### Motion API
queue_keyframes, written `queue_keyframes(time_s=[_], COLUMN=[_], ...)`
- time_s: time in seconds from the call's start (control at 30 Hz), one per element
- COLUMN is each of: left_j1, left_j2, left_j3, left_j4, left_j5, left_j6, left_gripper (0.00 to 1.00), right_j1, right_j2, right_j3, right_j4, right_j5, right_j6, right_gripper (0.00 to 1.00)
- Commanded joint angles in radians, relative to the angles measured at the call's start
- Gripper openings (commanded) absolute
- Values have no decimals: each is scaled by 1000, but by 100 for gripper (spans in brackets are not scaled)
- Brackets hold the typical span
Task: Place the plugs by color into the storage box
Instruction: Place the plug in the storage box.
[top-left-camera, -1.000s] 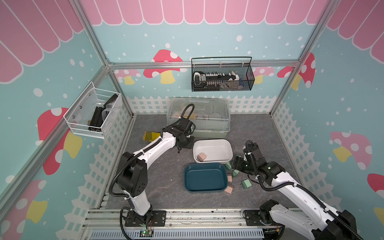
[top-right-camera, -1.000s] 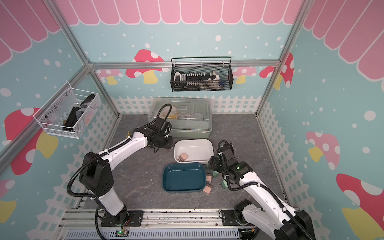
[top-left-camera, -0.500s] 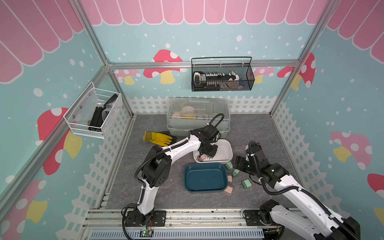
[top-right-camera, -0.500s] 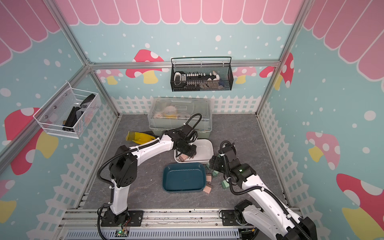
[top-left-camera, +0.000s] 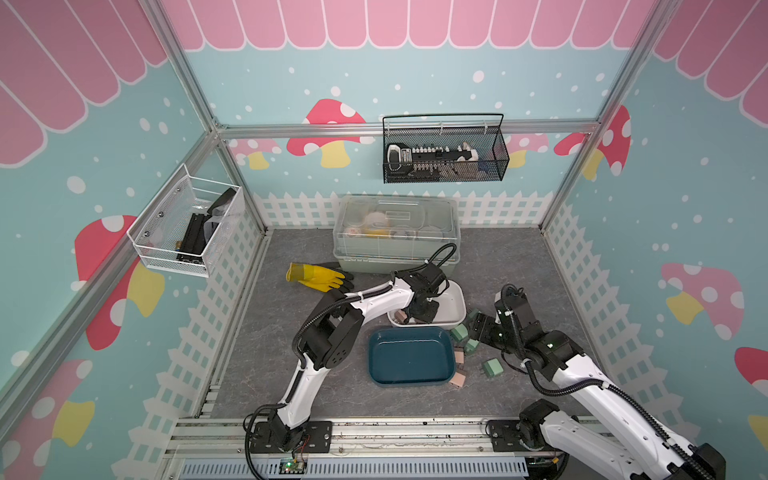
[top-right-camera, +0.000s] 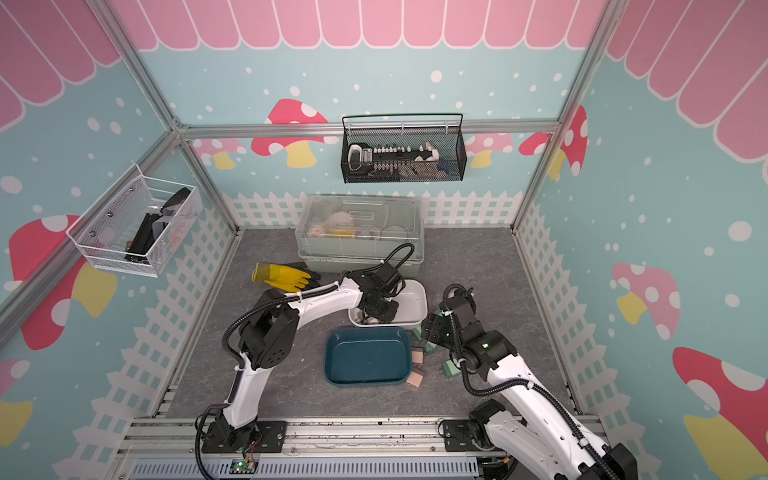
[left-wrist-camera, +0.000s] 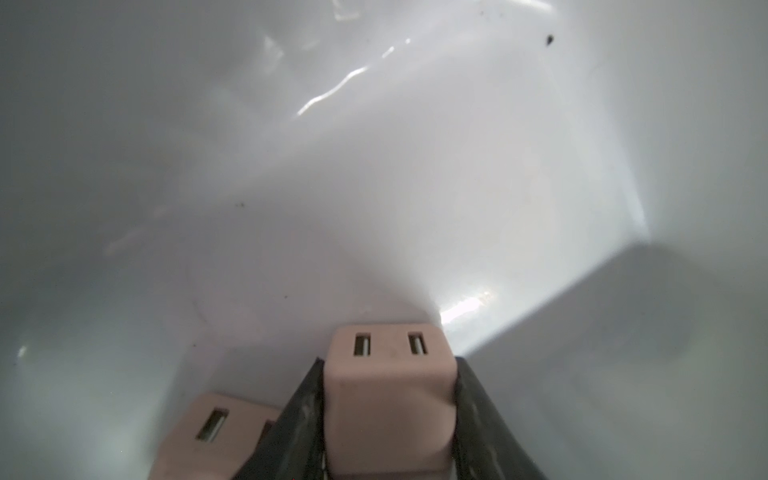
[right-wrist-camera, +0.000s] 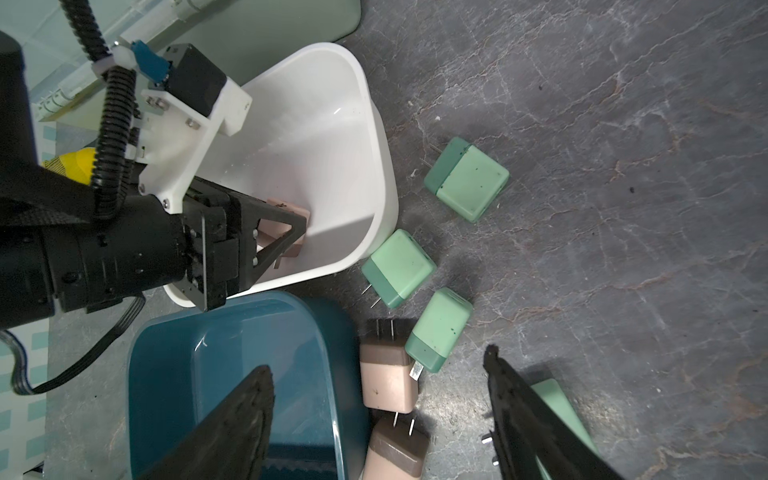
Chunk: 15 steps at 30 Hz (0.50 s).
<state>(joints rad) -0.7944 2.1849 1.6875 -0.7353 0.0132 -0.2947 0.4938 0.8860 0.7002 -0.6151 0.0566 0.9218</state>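
My left gripper reaches down into the white storage box, letting go of a pinkish-tan plug between its fingers. A second pink plug lies on the box floor beside it. The dark teal storage box in front holds nothing. To its right, on the grey floor, lie several mint green plugs and two pink plugs. My right gripper hangs open over these loose plugs, at the teal box's right edge, holding nothing.
A large clear-lidded grey-green container stands behind the white box. A yellow glove lies to the left of it. A black wire basket hangs on the back wall and a white mesh basket on the left wall.
My left gripper has swung right from beside the clear-lidded container into the white box. The right arm has hardly moved.
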Motion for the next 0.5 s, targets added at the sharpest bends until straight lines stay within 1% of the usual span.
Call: queue_keyframes(time_s=[0.0,0.07,0.17,0.27,0.3,0.37,0.47], left_j1=[-1,0,9,38,52,81,127], left_j2=[10,-14,-86,-168,-209,-303,-459], left_j3=[23,45,94,135,123,42,-140], left_j4=[-6,-25,-73,-175,-208,-232,-242], left_j5=[-27,-22,-39,-61,-61,-56,-23], left_j6=[-10,-12,-14,-22,-30,-45,-76], left_gripper=[54,59,65,67,67,67,66], right_j1=[8,7,8,8,9,10,27], right_j2=[12,16,20,23,27,34,47], right_j3=[4,10,13,16,19,22,16], right_j4=[-18,-25,-35,-41,-41,-40,-27], right_j5=[17,19,23,15,6,-16,-55], right_j6=[24,20,17,12,11,6,4], right_gripper=[79,79,79,79,79,79,76])
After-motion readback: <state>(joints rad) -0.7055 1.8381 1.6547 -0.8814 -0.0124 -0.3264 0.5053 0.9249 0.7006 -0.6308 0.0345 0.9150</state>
